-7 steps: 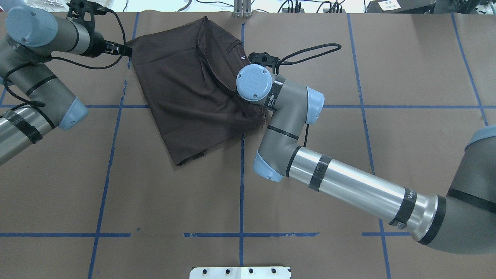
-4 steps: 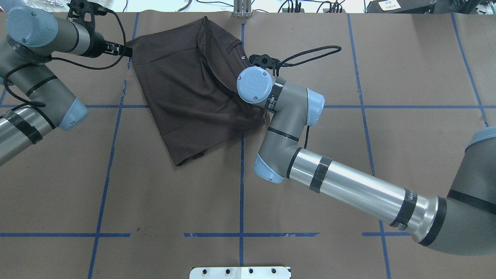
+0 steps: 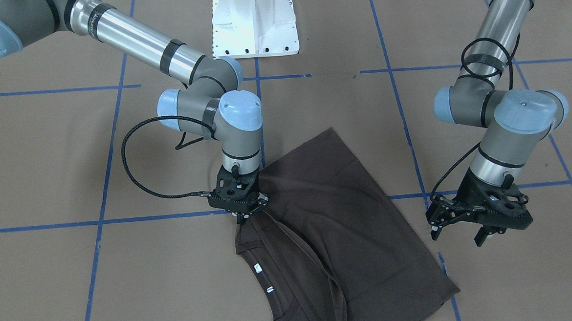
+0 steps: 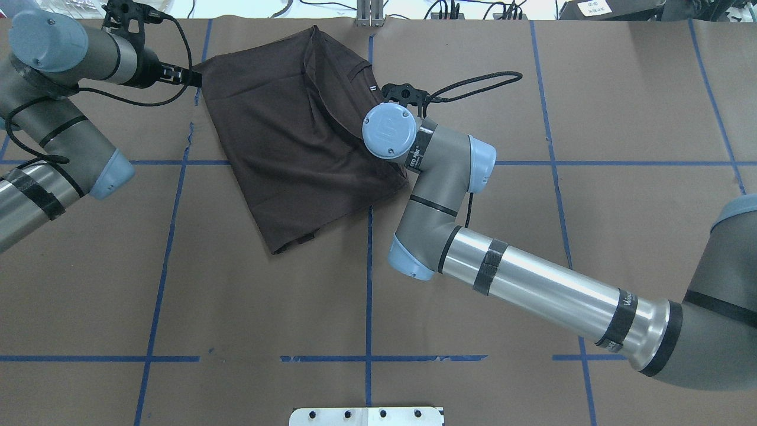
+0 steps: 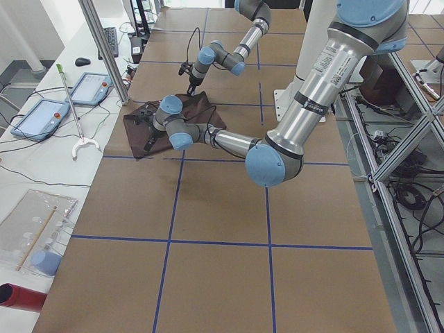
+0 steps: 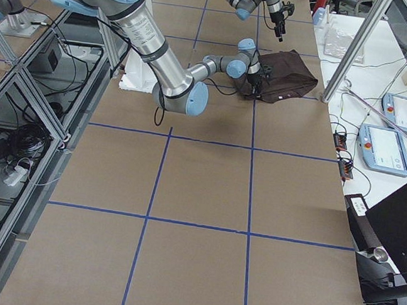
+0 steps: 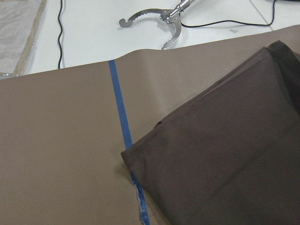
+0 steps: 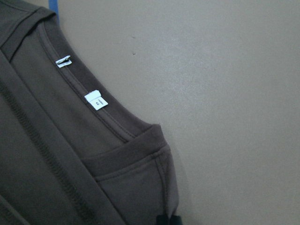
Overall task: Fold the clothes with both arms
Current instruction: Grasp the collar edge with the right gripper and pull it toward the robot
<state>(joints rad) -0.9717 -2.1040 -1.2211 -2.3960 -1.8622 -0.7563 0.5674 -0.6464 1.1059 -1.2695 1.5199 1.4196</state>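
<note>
The dark brown T-shirt lies folded on the brown table, far from the robot and left of centre; it also shows in the front-facing view. Its collar with small white tags lies on the robot's right side. My right gripper is shut on the shirt's edge beside the collar, down at the table; its fingertips pinch a hemmed fold. In the overhead view its wrist hides it. My left gripper is open and empty, just off the shirt's far left corner.
The white pedestal base stands at the robot's side of the table. Blue tape lines cross the brown table cover. A metal post and cables sit at the far edge. A metal grabber tool lies on the white bench beyond.
My right wrist has shifted slightly right and towards the robot, and the shirt's near corner has slid a little to the right with it. The left arm has not moved.
</note>
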